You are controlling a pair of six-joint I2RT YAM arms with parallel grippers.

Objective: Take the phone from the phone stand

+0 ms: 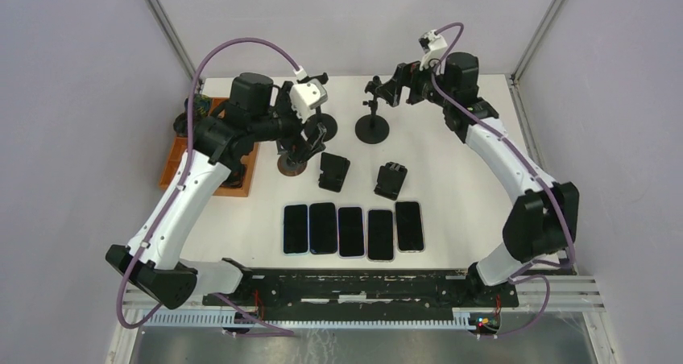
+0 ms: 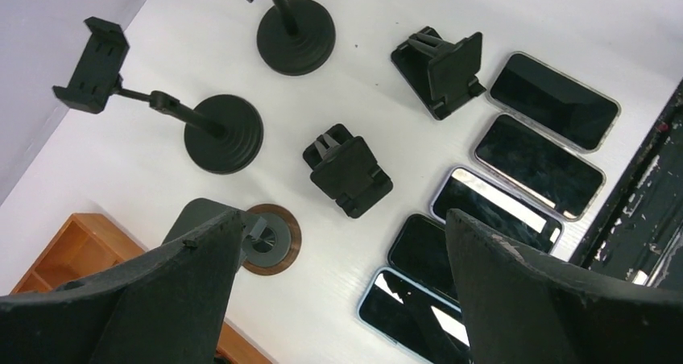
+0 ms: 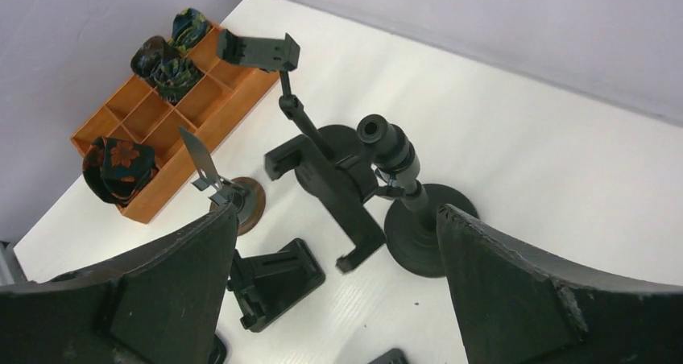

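Observation:
Several dark phones [image 1: 352, 230] lie flat in a row on the white table; they also show in the left wrist view [image 2: 538, 164]. No stand holds a phone. Two small folding stands [image 1: 333, 172] [image 1: 391, 180] sit behind the row. Two round-base clamp stands [image 1: 372, 126] [image 1: 322, 126] and a wood-ringed stand [image 1: 291, 164] stand further back. My left gripper [image 1: 312, 142] [image 2: 342, 217] hangs open and empty above the wood-ringed stand [image 2: 270, 239]. My right gripper [image 1: 385, 90] [image 3: 337, 211] is open and empty above a clamp stand [image 3: 427, 231].
An orange compartment tray [image 1: 242, 188] [image 3: 161, 114] with rolled patterned cloths sits at the left edge. A black rail [image 1: 362, 287] runs along the near edge. Grey walls close in the left, right and back.

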